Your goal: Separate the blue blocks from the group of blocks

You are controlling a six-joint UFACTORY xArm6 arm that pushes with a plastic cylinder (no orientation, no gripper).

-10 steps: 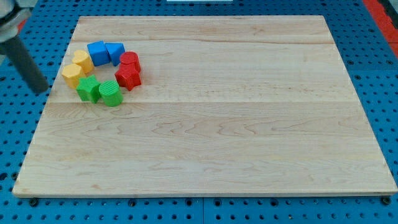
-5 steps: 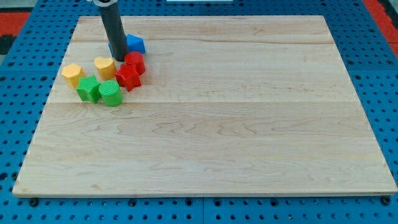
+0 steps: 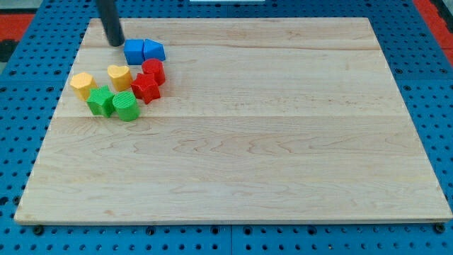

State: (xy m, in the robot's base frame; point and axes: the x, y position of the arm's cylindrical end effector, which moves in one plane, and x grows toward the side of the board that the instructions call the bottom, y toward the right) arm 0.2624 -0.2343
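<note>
Two blue blocks sit side by side near the board's top left: a blue cube (image 3: 134,51) and a blue wedge-like block (image 3: 153,50) touching its right side. They lie just above the red cylinder (image 3: 153,71). My tip (image 3: 116,43) is a little to the left of and above the blue cube, not touching it. Below are a red star-like block (image 3: 146,88), two yellow blocks (image 3: 119,76) (image 3: 83,84) and two green blocks (image 3: 101,101) (image 3: 126,106).
The wooden board (image 3: 248,142) lies on a blue pegboard surface (image 3: 21,142). The block group sits close to the board's left edge and top edge.
My tip moved up and left, off the blue blocks, uncovering the blue cube. Over the second, the blue blocks went right and one yellow block slid inward.
</note>
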